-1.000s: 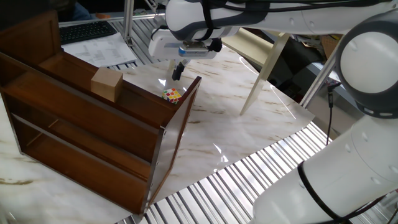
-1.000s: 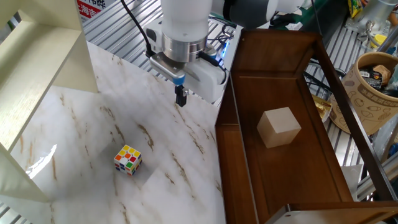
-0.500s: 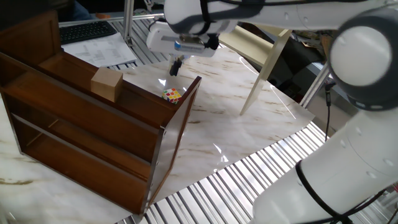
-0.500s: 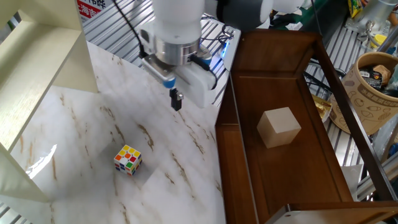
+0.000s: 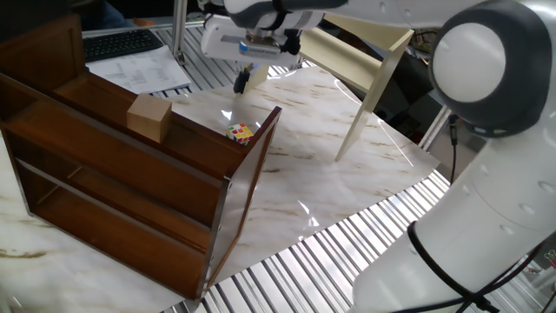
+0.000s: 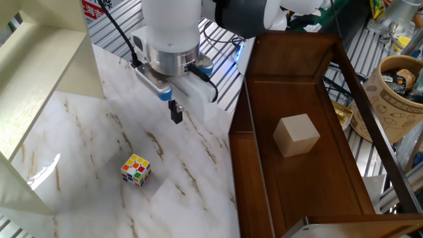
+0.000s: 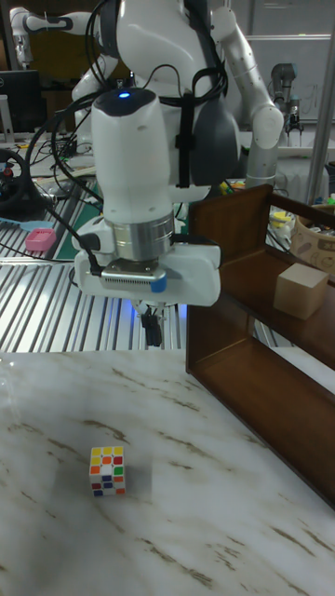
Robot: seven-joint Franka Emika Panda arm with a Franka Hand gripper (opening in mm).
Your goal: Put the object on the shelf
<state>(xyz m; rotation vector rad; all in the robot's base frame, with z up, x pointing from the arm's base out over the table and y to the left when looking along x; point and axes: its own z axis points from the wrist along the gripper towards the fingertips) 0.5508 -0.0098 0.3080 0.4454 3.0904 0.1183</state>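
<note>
Gripper (image 6: 176, 113) hangs above the marble table (image 6: 99, 152), jaws together, holding nothing. Rubik's cube (image 6: 135, 170) lies well below them; shelf (image 6: 264, 165) stands alongside.

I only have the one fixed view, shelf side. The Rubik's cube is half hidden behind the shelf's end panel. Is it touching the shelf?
Observer: No. In the other fixed view the Rubik's cube sits on the marble table, with a clear strip of table between it and the shelf.
Operator: Gripper lined up over it?
Observer: No. In the tall fixed view the gripper hangs off to one side of the cube, towards the shelf, touching nothing.
Operator: Jaws?
Observer: In the tall view they look closed together, with nothing between them.
</note>
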